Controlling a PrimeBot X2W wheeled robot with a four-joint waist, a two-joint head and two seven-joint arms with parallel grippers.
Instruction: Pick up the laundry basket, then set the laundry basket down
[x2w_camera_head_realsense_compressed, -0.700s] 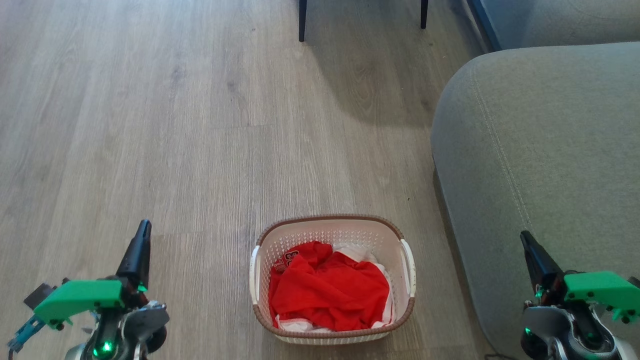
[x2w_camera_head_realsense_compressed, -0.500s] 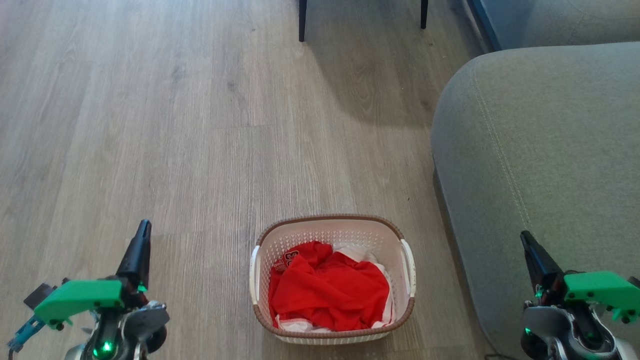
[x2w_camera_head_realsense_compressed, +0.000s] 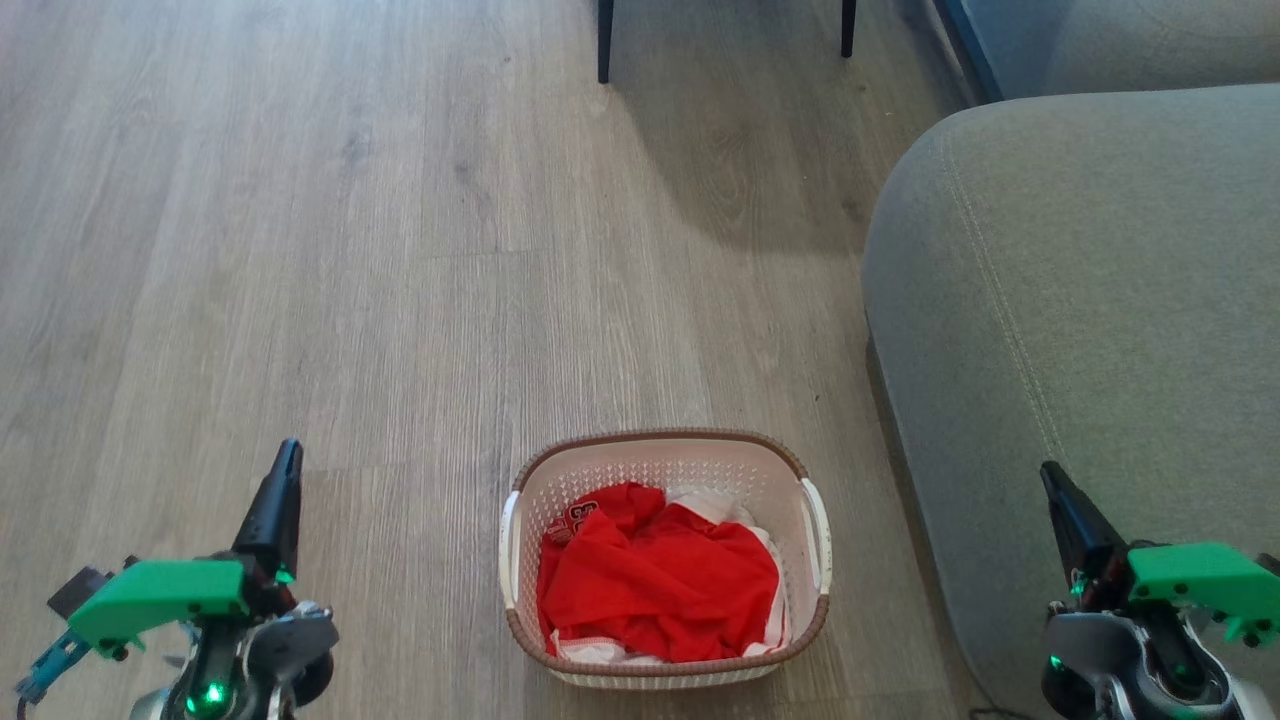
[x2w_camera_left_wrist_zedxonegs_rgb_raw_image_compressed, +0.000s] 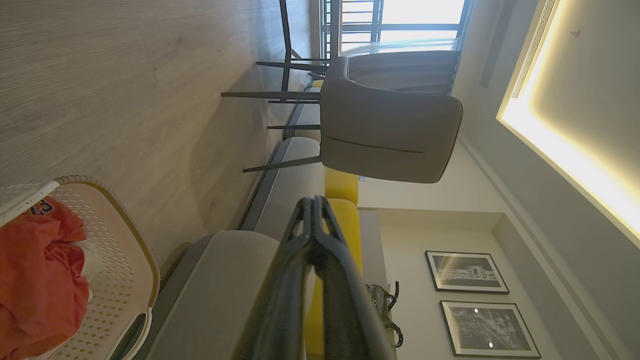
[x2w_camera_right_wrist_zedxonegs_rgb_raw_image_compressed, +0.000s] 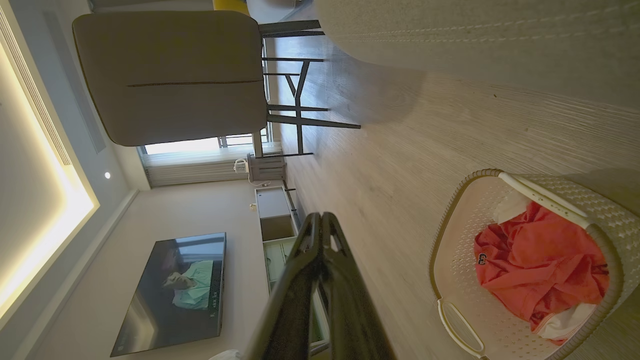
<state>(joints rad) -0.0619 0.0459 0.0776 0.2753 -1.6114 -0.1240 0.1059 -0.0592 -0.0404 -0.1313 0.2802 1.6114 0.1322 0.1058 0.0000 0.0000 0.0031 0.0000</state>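
Wood-plank floor (x2w_camera_head_realsense_compressed: 400, 250), living room. Laundry basket (x2w_camera_head_realsense_compressed: 665, 438) sits on floor, low centre of head view, red garment (x2w_camera_head_realsense_compressed: 660, 585) inside. Grey sofa (x2w_camera_head_realsense_compressed: 1080, 300) near basket's right side. Left pincer (x2w_camera_head_realsense_compressed: 288, 455) and right pincer (x2w_camera_head_realsense_compressed: 1050, 478) flank basket, well apart from it, fingers pressed together, holding nothing.
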